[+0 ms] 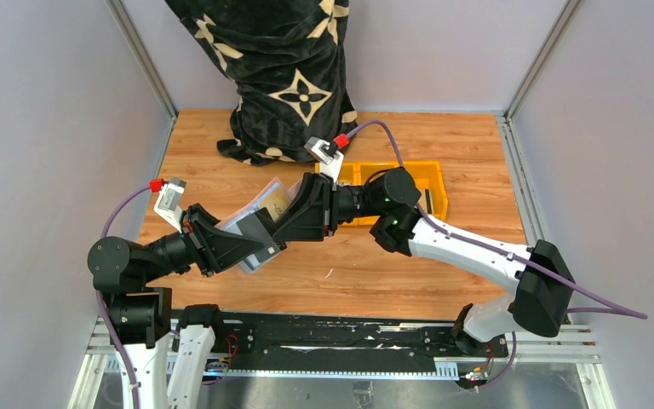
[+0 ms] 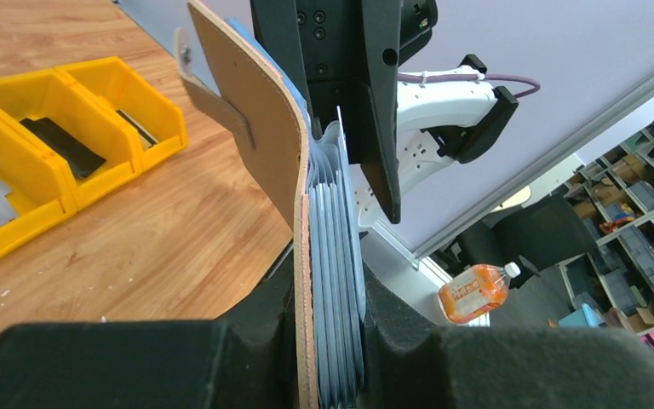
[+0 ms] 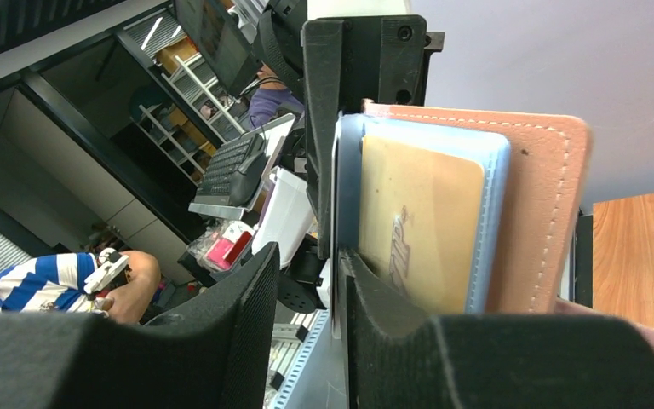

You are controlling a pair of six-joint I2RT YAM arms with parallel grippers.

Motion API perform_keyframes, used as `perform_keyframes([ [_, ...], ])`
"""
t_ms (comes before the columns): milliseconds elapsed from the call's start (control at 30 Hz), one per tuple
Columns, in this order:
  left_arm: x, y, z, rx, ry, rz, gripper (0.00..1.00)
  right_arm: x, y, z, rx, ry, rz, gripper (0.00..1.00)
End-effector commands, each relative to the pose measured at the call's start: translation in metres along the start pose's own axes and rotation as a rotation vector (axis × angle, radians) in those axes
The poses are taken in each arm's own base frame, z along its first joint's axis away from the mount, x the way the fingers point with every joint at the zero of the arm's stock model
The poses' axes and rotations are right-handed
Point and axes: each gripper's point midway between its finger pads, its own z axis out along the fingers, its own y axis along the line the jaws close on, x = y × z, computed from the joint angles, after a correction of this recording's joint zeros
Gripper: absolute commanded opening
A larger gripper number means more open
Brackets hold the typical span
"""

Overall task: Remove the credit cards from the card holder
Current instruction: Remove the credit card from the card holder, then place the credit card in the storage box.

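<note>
My left gripper (image 1: 251, 240) is shut on the brown card holder (image 1: 258, 223) and holds it tilted above the table. In the left wrist view my left gripper (image 2: 328, 341) clamps its brown cover (image 2: 255, 111) and grey-blue pocket leaves (image 2: 336, 256). A gold-tan credit card (image 1: 274, 201) sits in a pale blue pocket and also shows in the right wrist view (image 3: 417, 221), beside the brown cover (image 3: 545, 213). My right gripper (image 1: 291, 213) is at the holder's top edge. Its jaws (image 3: 306, 332) stand apart, with a thin edge (image 3: 335, 213) against the right finger (image 3: 375, 332).
A yellow three-compartment bin (image 1: 436, 183) stands right of the grippers and also shows in the left wrist view (image 2: 17, 230), with flat black items (image 2: 55, 145) inside. A black patterned cloth (image 1: 281, 68) hangs at the back. The wooden table (image 1: 375, 264) lies below.
</note>
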Motion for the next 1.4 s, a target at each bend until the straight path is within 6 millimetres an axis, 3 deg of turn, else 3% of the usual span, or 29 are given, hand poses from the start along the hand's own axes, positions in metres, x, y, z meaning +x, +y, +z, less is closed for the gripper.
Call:
perform_keyframes([
  [0,-0.006,-0.008,0.000,0.008,-0.005,0.034,0.09,0.002,0.011,0.009,-0.047,0.032,-0.052,0.32],
  [133,-0.005,-0.011,-0.001,0.016,0.004,0.039,0.13,-0.004,0.004,0.006,-0.019,0.029,-0.040,0.01],
  [267,-0.003,-0.014,-0.002,0.024,0.010,0.049,0.15,-0.021,0.007,-0.008,0.007,-0.007,-0.072,0.00],
  [500,-0.003,-0.017,-0.002,0.029,0.014,0.056,0.12,-0.030,0.014,-0.023,0.032,-0.011,-0.108,0.00],
  [600,-0.003,-0.020,-0.003,0.035,0.019,0.060,0.09,-0.042,0.008,-0.042,0.088,-0.029,-0.118,0.00],
  [667,-0.003,-0.022,-0.003,0.039,0.019,0.068,0.07,-0.055,0.004,-0.064,0.157,-0.062,-0.135,0.00],
  [733,-0.003,-0.025,-0.004,0.042,0.017,0.080,0.07,-0.067,-0.011,-0.096,0.277,-0.095,-0.155,0.00],
  [900,-0.004,-0.026,-0.004,0.044,0.013,0.091,0.06,-0.073,-0.058,-0.175,0.608,-0.157,-0.101,0.00],
  [1000,-0.005,-0.025,-0.003,0.043,0.013,0.093,0.06,-0.063,-0.098,-0.235,0.834,-0.202,0.001,0.00],
  [1100,-0.006,-0.024,-0.003,0.044,0.016,0.096,0.06,-0.050,-0.133,-0.280,1.000,-0.233,0.071,0.00],
  [1267,-0.005,-0.022,-0.002,0.047,0.029,0.087,0.07,-0.020,-0.188,-0.336,1.275,-0.175,0.152,0.00],
  [1367,-0.005,-0.023,-0.002,0.050,0.031,0.092,0.07,-0.014,-0.210,-0.360,1.389,-0.150,0.170,0.00],
])
